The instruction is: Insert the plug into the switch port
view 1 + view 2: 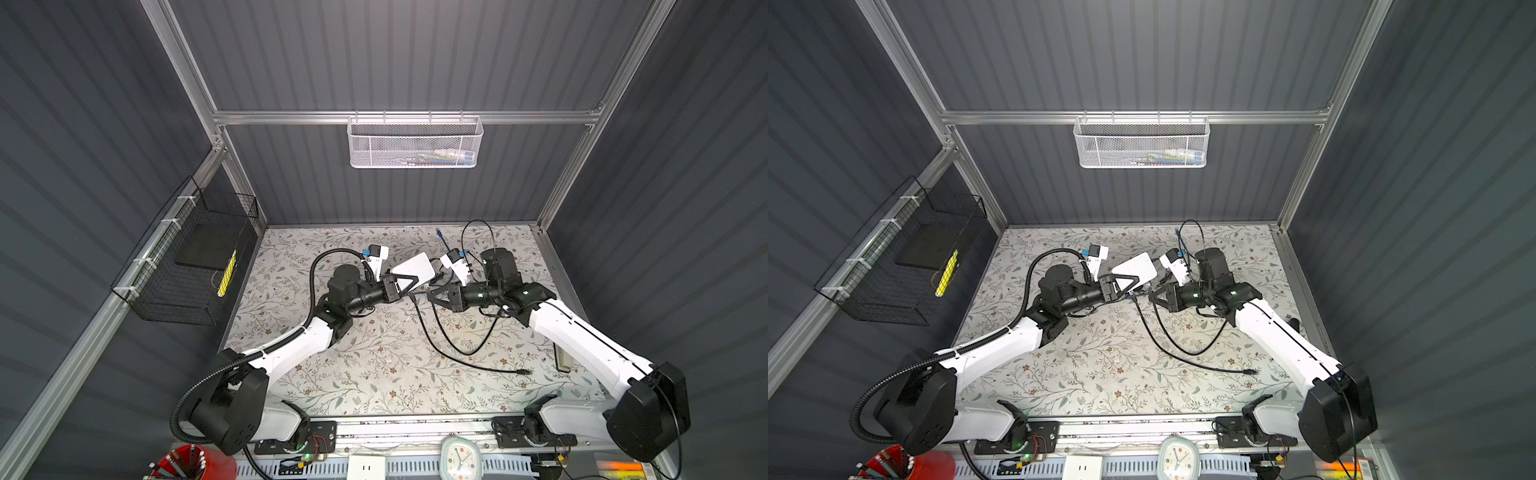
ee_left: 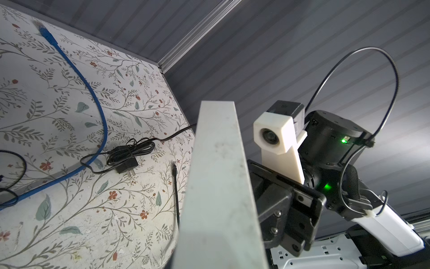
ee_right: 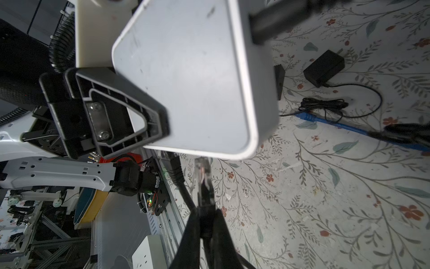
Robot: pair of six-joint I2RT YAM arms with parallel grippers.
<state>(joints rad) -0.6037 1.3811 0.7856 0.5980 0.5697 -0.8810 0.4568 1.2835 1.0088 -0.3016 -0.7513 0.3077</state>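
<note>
1. Over the surface (image 1: 374, 374), near its far edge, my left fingers (image 3: 156, 130) clamp the raised switch (image 1: 417, 264).
2. My right fingers (image 3: 223, 240) grip the plug (image 3: 202, 170), tip just beside the switch's rim, uninserted.
3. Aligning, I judge; next, square it to the hidden port.

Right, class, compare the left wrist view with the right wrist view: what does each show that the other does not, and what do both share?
Only the left wrist view: the right arm's wrist camera in its white housing, and the switch seen edge-on.
Only the right wrist view: the clear plug pinched in the right end effector, its tip right at the switch's edge, and the left end effector clamped on the switch's broad face.
Both: the switch, the blue cable and the black power adapter lying on the floral table.
</note>
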